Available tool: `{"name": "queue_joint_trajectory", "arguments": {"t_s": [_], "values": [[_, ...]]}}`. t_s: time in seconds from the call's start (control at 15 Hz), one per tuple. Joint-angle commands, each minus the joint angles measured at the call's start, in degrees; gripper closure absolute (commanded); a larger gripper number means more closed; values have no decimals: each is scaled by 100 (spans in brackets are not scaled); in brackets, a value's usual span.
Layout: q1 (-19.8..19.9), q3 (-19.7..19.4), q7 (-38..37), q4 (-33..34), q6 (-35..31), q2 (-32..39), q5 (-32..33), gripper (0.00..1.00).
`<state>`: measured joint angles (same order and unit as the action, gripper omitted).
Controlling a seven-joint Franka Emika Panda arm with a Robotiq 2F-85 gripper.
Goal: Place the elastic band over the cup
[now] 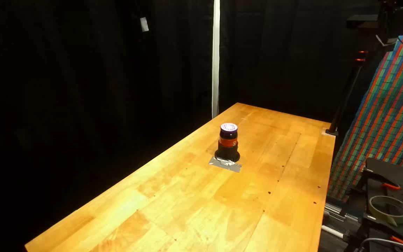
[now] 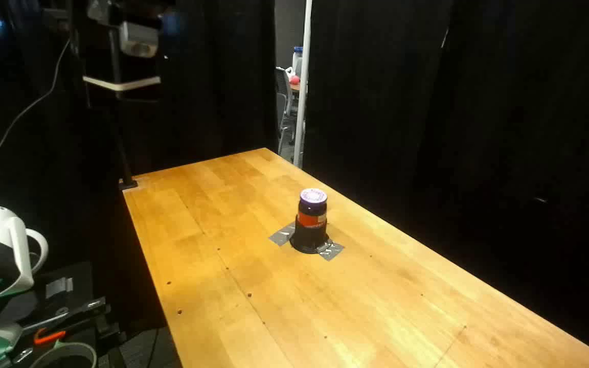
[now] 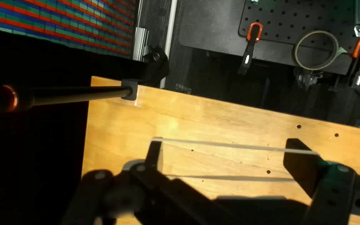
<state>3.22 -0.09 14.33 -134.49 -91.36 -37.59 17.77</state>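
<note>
Warm light washes the wooden worktop (image 1: pixel 222 196), palest toward the near end in both exterior views; the black curtains (image 1: pixel 100 87) sink into darkness. In the wrist view, glare spots the worktop and the fingers (image 3: pixel 302 165) are near-silhouettes (lower-left foreground blurred).

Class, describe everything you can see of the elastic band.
The elastic band is thin and pale, apparently rubber. It is stretched taut around both fingers of the open gripper, its two long strands nearly straight and running roughly side by side in the wrist view. Held in the air, well clear of the cup, it appears to touch only the fingers.
</note>
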Motion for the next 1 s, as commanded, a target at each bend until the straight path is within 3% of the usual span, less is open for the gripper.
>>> {"name": "queue_joint_trajectory", "arguments": {"t_s": [0.0,0.67,0.93], "values": [[-176,-125,-77,37,41,4,67,0],[-244,-19,-84,213,33,38,91,0],[-644,369,-517,949,-238,993,-244,0]]}}
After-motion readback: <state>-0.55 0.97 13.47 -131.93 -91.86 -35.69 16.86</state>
